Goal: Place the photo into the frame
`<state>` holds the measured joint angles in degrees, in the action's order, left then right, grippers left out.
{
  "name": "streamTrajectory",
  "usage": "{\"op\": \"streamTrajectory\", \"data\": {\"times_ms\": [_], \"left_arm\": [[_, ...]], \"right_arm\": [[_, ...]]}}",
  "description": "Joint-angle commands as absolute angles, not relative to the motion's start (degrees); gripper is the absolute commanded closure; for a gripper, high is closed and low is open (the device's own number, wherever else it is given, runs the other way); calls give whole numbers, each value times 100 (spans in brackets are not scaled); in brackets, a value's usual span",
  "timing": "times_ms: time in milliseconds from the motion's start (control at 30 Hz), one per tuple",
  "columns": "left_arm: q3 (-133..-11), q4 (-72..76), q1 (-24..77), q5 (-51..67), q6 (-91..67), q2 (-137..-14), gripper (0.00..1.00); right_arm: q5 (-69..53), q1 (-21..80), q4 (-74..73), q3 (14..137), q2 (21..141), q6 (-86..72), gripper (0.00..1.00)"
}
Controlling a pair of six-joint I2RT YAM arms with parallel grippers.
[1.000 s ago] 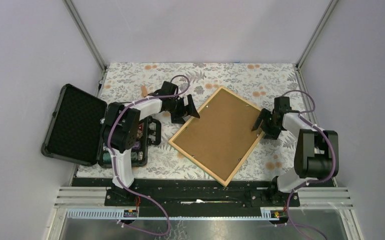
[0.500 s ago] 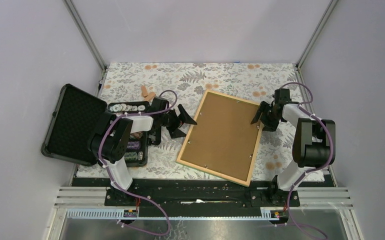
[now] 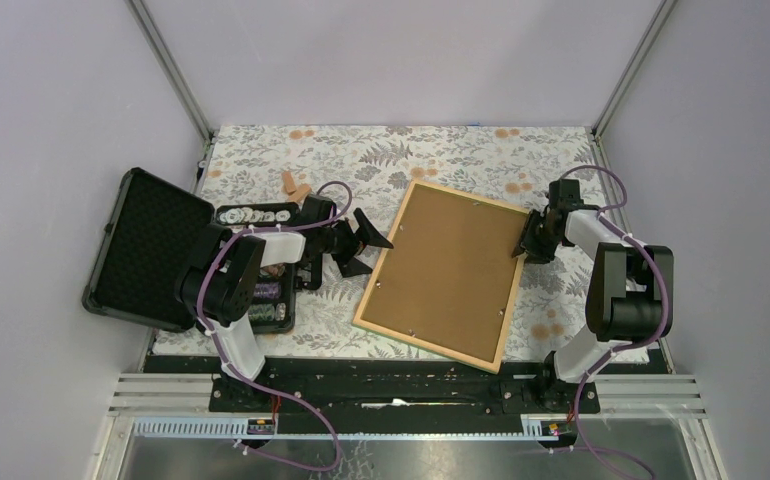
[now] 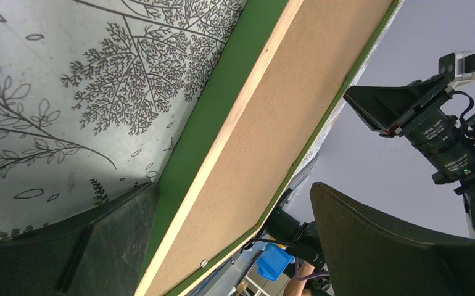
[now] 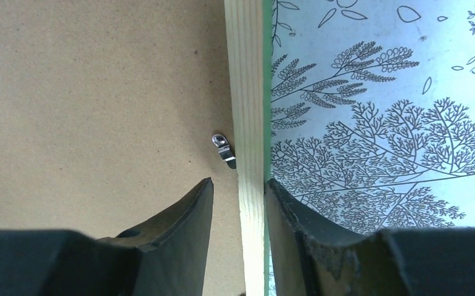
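Note:
The frame (image 3: 426, 345) lies back-up on the floral cloth, its light wood rim around a brown backing board (image 3: 451, 265). The photo is out of view. My right gripper (image 3: 523, 250) sits at the frame's right edge. In the right wrist view the gripper (image 5: 240, 182) straddles the wood rim (image 5: 247, 92): the outer finger touches the green edge, while the inner one hangs over the board (image 5: 99, 92) with a gap beside a metal clip (image 5: 224, 150). My left gripper (image 3: 366, 250) stands wide open just left of the frame. In its wrist view the gripper (image 4: 233, 188) faces the frame's green outer side, holding nothing.
An open black case (image 3: 151, 250) with poker chips (image 3: 256, 215) sits at the left, close behind the left arm. A small tan object (image 3: 291, 182) lies on the cloth behind it. Grey walls and metal posts enclose the table.
The frame has swung from a diamond pose to nearly square with the table. The left gripper shifted slightly toward the near table edge. The right jaws narrowed around the frame's right rim.

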<state>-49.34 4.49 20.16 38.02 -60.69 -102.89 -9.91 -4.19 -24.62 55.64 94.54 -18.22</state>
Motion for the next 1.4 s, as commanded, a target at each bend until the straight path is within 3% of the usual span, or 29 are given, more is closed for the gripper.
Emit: {"op": "streamTrajectory", "data": {"times_ms": [0, 633, 733, 867, 1233, 1367], "left_arm": [[-4865, 684, 1978, 3917, -6109, -10165, 1], [-4843, 689, 1962, 3876, -6077, -10136, 2], [-4838, 696, 1968, 3885, -6082, -10140, 1], [-4834, 723, 1969, 3895, -6091, -10126, 2], [-4808, 739, 1969, 3877, -6098, -10099, 2], [-4812, 739, 1966, 3867, -6094, -10090, 2]], "right_arm": [[-758, -387, -2566, 5720, 9444, -1700, 56], [-592, -385, -2399, 6045, 10039, -1784, 55], [-525, -386, -2424, 6047, 10110, -1828, 58], [-514, -386, -2344, 5884, 10061, -1829, 74], [-766, -379, -2133, 5844, 9980, -1868, 100], [-849, -378, -2131, 5909, 9898, -1748, 100]]}}
